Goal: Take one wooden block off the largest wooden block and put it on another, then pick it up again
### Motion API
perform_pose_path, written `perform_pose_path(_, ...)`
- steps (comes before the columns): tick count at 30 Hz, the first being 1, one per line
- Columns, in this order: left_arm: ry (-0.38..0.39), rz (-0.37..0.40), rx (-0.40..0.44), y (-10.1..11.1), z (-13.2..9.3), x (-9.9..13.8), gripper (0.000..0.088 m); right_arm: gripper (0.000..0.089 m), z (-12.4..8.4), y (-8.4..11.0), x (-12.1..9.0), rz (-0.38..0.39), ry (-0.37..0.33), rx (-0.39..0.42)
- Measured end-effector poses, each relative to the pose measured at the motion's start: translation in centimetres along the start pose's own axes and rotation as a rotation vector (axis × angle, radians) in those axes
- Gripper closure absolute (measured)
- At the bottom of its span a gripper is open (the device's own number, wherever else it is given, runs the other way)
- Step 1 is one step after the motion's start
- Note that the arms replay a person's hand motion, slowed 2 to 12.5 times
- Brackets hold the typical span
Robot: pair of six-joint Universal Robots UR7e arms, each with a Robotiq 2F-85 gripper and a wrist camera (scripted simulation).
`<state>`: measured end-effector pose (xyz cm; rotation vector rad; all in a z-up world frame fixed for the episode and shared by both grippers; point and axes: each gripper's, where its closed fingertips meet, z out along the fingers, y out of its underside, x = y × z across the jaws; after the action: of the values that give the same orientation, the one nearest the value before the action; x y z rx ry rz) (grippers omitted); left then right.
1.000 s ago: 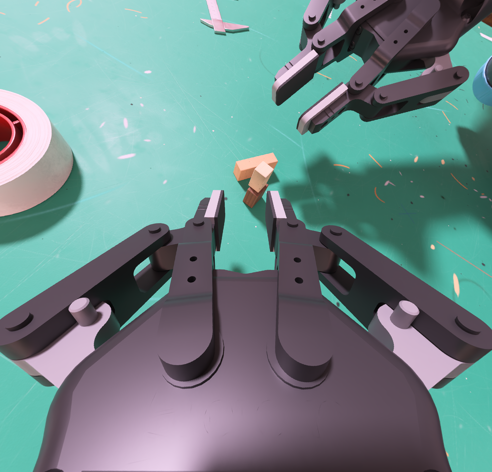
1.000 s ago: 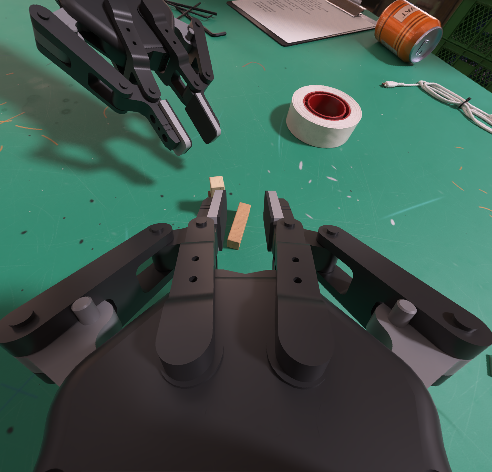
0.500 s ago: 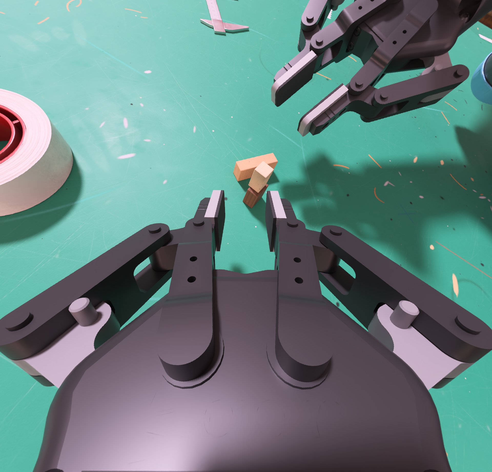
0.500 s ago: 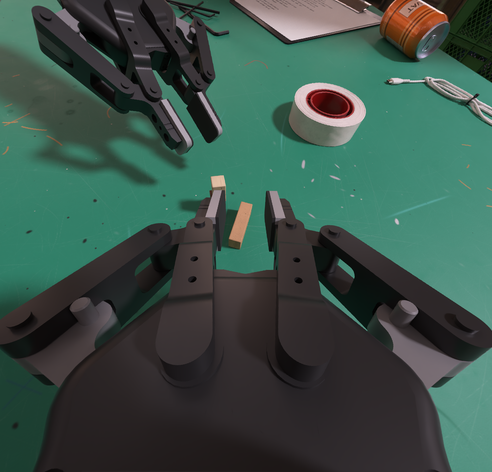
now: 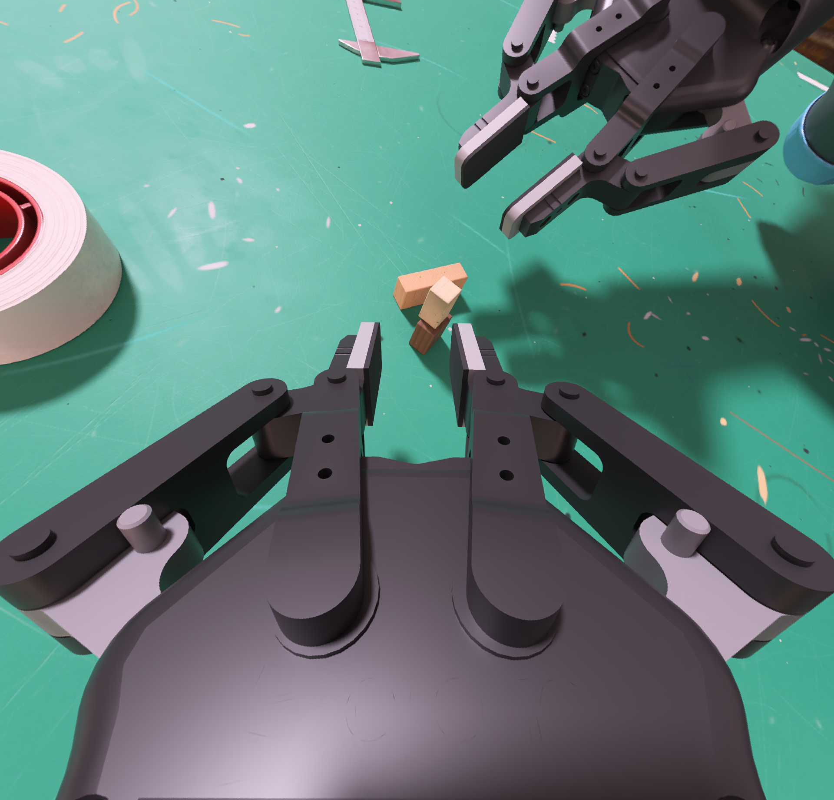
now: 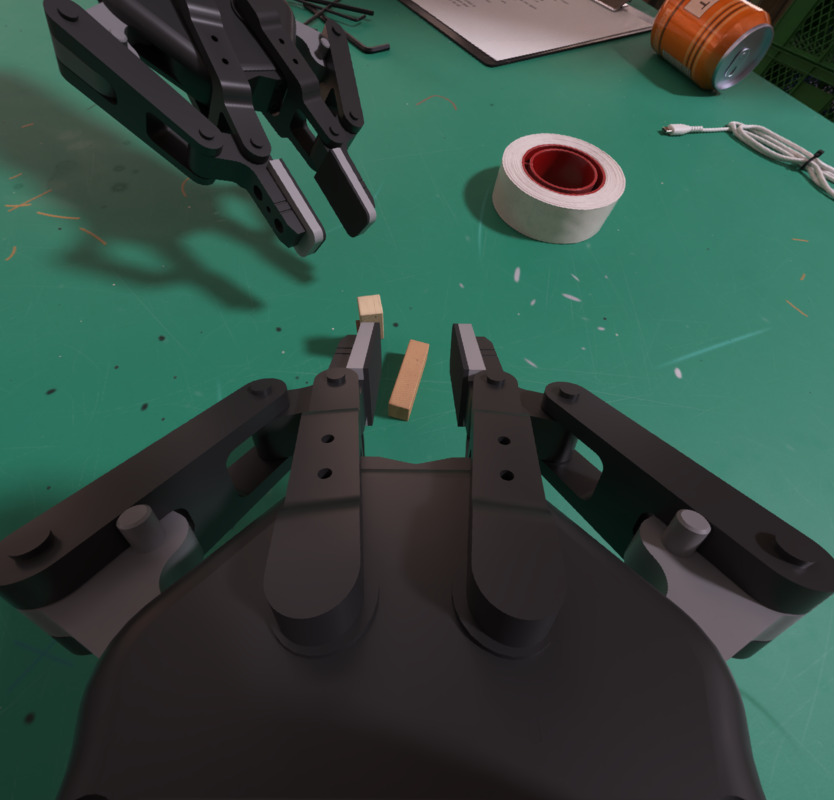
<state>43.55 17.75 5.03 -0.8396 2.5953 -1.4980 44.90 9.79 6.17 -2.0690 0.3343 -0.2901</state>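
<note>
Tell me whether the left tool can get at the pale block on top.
Probably yes. The left tool is open and empty, the pale block stands just ahead atop the dark block, and nothing lies between.

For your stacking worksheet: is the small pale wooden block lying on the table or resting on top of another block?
On top: the pale block sits on the dark brown block, clear of the table, beside the long block.
</note>
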Motion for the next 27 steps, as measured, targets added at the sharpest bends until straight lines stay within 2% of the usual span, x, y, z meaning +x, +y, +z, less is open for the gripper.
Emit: perform_pose_path(27,-0.002,0.001,-0.005,0.06,0.05,0.01,0.0604,0.0604,0.09,0.07,-0.07,-0.004,-0.003,-0.006)
